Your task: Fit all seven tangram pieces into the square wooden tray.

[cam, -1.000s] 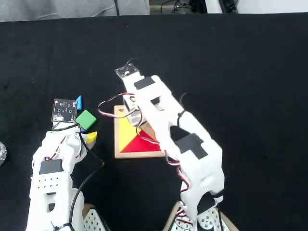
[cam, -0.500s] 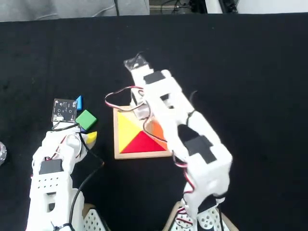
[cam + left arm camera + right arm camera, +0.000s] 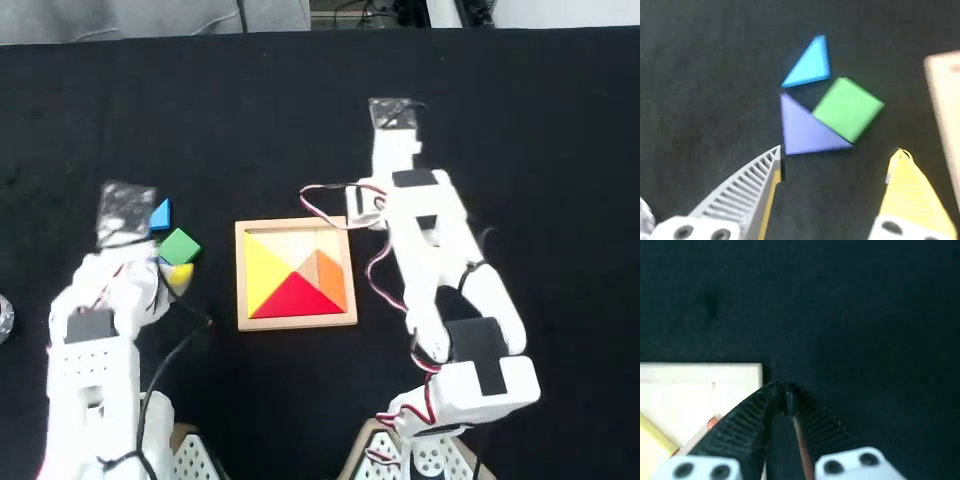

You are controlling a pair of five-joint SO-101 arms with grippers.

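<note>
tray (image 3: 241,275) is sitting part filled at table centre. left gripper (image 3: 840,150) is hovering spread open over the purple triangle (image 3: 802,132), which is touching the green square (image 3: 847,107). right gripper (image 3: 785,385) is idling closed and empty off the tray corner. next move, i reckon: lowering and pinching the triangle alone.

We look down on a black cloth (image 3: 540,150) covering the whole tabletop, matte under flat, even light. Past its far edge we see rumpled grey fabric (image 3: 150,18) on one side, dark cables (image 3: 400,12) in the middle and a white surface (image 3: 570,12) on the other.
</note>
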